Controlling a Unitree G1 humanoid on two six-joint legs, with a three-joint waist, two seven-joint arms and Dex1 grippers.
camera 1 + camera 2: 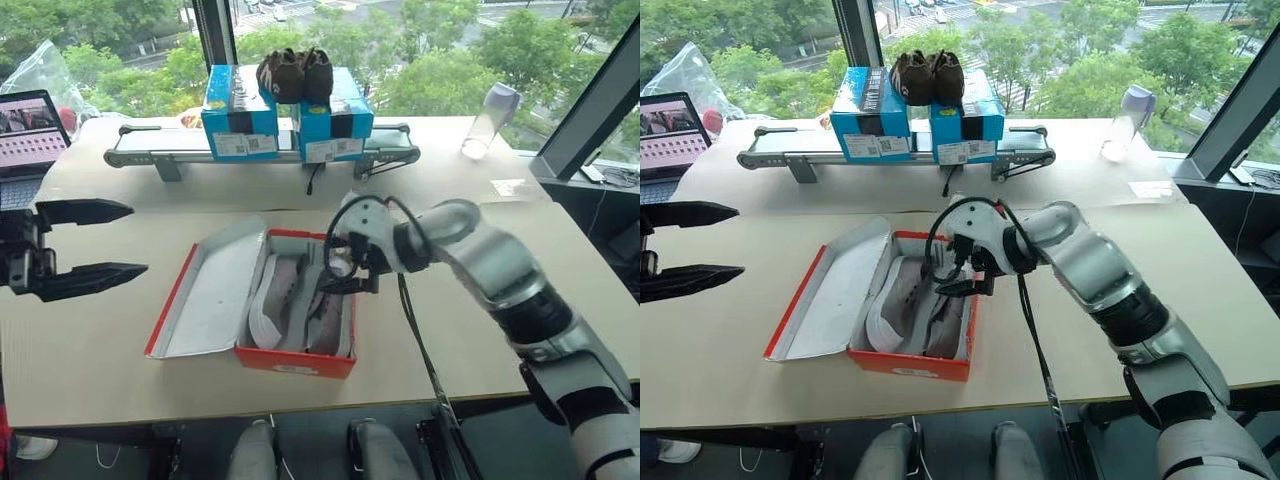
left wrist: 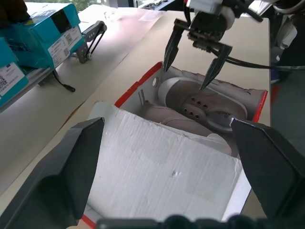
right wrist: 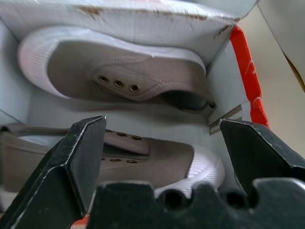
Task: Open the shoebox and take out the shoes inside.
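The red shoebox stands open in the middle of the table, its pale lid laid back to the left. The grey shoes with pale soles lie side by side inside it. My right gripper hangs open over the right end of the box, fingers pointing down and left at the shoes, with nothing between them. The right wrist view looks between those fingers at both shoes just below. My left gripper is open at the left, apart from the lid and holding nothing.
At the back, two blue boxes with a dark brown pair of shoes on top rest on a grey rack. A laptop sits far left and a clear bottle far right. A black cable trails over the table's front edge.
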